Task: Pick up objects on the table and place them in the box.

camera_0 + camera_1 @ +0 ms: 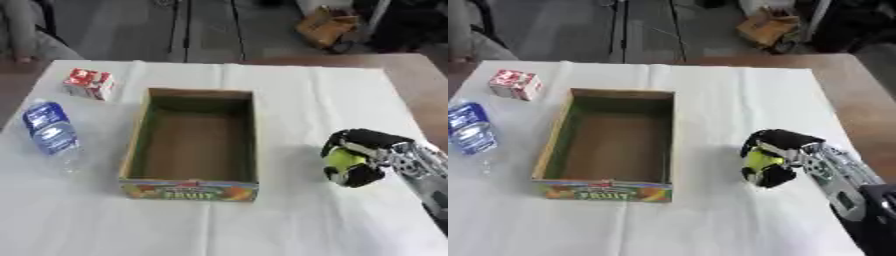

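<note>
Your white-covered tabletop (289,230) carries the open cardboard box (194,145) at its centre. A water bottle (51,134) lies left of it, with a red-and-white carton (89,83) beyond. Your right hand (363,155), right of the box, has its fingers curled round a yellow-green object (343,160).
</note>
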